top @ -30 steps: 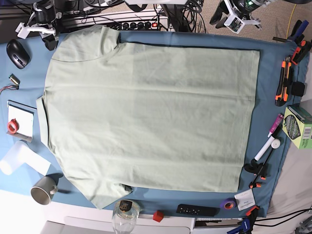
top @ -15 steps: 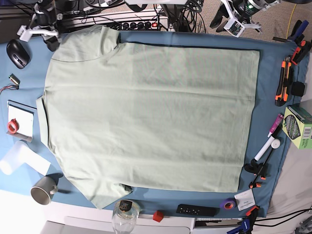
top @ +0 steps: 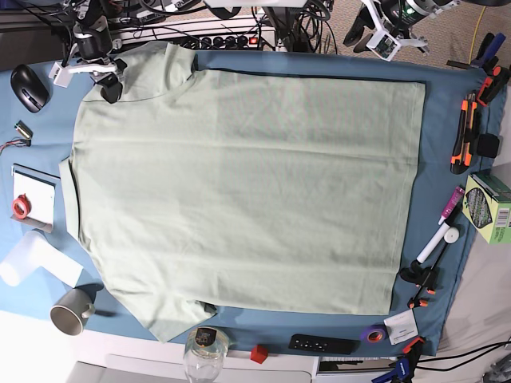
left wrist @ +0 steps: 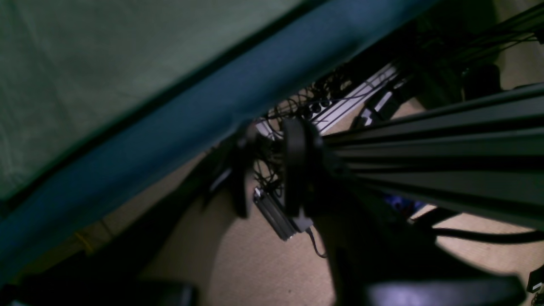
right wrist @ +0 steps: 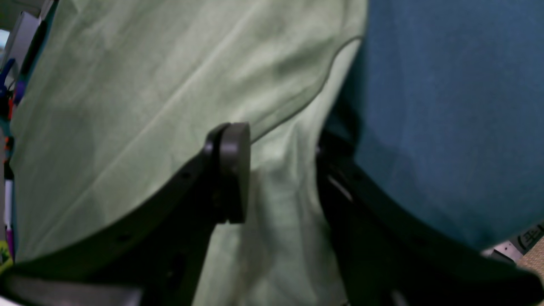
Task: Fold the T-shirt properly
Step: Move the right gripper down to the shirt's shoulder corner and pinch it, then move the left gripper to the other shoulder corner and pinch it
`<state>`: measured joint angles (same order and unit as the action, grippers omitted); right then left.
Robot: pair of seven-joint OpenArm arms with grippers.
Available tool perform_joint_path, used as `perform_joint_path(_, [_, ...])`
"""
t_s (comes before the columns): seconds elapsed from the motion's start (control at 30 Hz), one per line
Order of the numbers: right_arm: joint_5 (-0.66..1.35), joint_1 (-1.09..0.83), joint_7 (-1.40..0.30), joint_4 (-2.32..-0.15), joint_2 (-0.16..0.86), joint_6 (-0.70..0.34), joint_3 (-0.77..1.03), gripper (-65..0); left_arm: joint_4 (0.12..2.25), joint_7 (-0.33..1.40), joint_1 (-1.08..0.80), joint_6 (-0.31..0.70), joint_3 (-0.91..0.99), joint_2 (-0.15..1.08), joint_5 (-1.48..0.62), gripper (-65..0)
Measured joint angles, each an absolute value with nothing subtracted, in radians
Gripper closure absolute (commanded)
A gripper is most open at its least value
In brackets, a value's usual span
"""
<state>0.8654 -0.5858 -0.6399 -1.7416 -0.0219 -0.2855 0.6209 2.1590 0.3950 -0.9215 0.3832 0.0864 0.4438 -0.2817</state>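
Observation:
The pale sage-green T-shirt [top: 239,183] lies spread flat on the blue table cloth [top: 439,159], collar side to the left, hem to the right. My right gripper [top: 108,84] is open at the far-left sleeve. In the right wrist view [right wrist: 280,178] its fingers [right wrist: 231,170] stand either side of the sleeve's edge [right wrist: 293,140]. My left gripper [top: 369,36] is open and empty, beyond the far edge of the table at the right. In the left wrist view [left wrist: 267,170] it hangs over the floor, with the shirt [left wrist: 85,63] to its left.
A mouse [top: 28,86], a notepad with red tape [top: 32,195], a grey mug [top: 72,309] and a glass jar [top: 206,351] line the left and near edges. A remote [top: 322,344] lies at the near edge; cutters [top: 467,128], a marker [top: 439,239] and a green box [top: 489,207] line the right.
My right gripper has moved right and toward the near side, from the table's far-left corner onto the sleeve. The left gripper has barely moved. The shirt lies as before.

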Motion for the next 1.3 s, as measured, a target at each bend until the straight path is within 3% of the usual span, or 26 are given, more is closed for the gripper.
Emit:
perform_joint_path(0.4, [0.896, -0.624, -0.68, -1.748, -0.019, -0.304, 0.62, -20.0, 2.159, 0.406, -0.877, 0.382, 0.086, 0.444, -0.281, -13.2])
perform_joint_path(0.53, [0.905, -0.646, -0.681, -1.75, -0.019, -0.309, 0.62, -19.9, 2.159, 0.405, -0.867, 0.329, 0.086, 0.444, -0.282, -13.2])
perform_joint_path(0.6, [0.91, -0.655, -0.681, -1.75, -0.019, -0.311, 0.62, -14.9, 2.159, 0.41, -0.866, 0.327, 0.086, 0.444, -0.281, -13.2])
perform_joint_path(0.67, [0.9, -0.66, -0.683, -1.749, -0.019, -0.31, 0.62, -2.9, 2.159, 0.411, -0.86, 0.327, 0.086, 0.444, -0.281, -13.2])
perform_joint_path(0.7, [0.896, -0.661, -0.688, -1.749, -0.019, -0.307, 0.62, 0.0, 2.159, 0.412, -0.855, 0.326, 0.086, 0.443, -0.281, -13.2])
perform_joint_path(0.8, [0.888, -0.661, -0.688, -1.748, -0.019, -0.307, 0.62, 0.0, 2.159, 0.423, -0.844, 0.326, 0.086, 0.444, -0.282, -13.2])
perform_joint_path(1.0, [0.865, -0.66, -0.687, -1.75, -0.019, -0.312, 0.62, 0.0, 2.159, 0.472, -0.788, 0.224, 0.129, 0.443, -0.283, -13.3])
perform_joint_path(1.2, [0.864, -0.66, -0.687, -1.75, -0.02, -0.312, 0.62, 0.0, 2.159, 0.535, -0.752, 0.221, 0.318, 0.443, -0.373, -24.2])
perform_joint_path(1.3, [0.864, -0.66, -0.687, -1.75, -0.019, -0.312, 0.62, 0.0, 2.159, 0.562, -0.755, 0.22, 0.427, 0.443, -0.441, -26.3])
